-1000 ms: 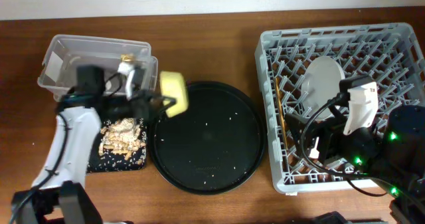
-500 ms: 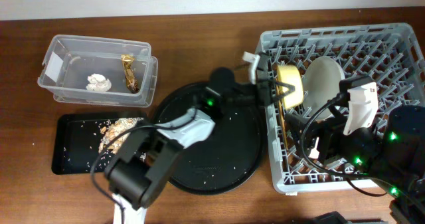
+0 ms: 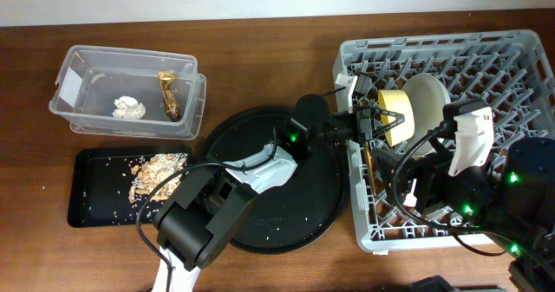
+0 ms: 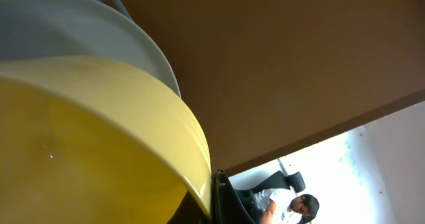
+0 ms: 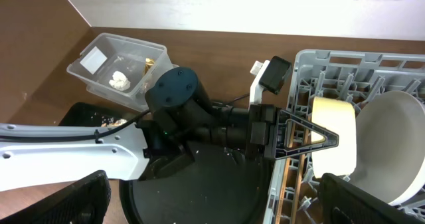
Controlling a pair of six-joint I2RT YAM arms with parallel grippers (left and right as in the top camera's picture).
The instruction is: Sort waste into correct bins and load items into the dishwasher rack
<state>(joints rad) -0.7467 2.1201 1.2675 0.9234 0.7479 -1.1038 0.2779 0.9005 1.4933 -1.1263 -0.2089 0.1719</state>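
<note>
Yellow bowl (image 3: 397, 112): tipped on its side inside the dishwasher rack (image 3: 520, 58), in the rack's far left part. Its round axis runs roughly left to right. Whether the mouth faces left or right cannot be told.
Bowl and claw: the bowl sits at the tip of the left gripper (image 3: 379, 124), just to the gripper's right. The arm reaches in from the left, over the large round tray (image 3: 260, 214).
Left claw: clamped on the bowl's edge. In the left wrist view one dark finger (image 4: 226, 201) presses against the yellow rim.
Plate (image 3: 427, 106): upright on its edge, just to the right of the bowl. I cannot tell if the two touch.
Chopsticks (image 3: 365, 158): lying along the rack's left side, long axis running near to far.
Right gripper (image 5: 214, 176): spread wide with nothing between its fingers, beside the near right part of the rack.
Clear tub (image 3: 87, 67): far left, holding the tissue (image 3: 128, 108) and the wrapper (image 3: 169, 97).
Shallow black tray (image 3: 91, 197): near left, food scraps (image 3: 156, 172) in its right part.
</note>
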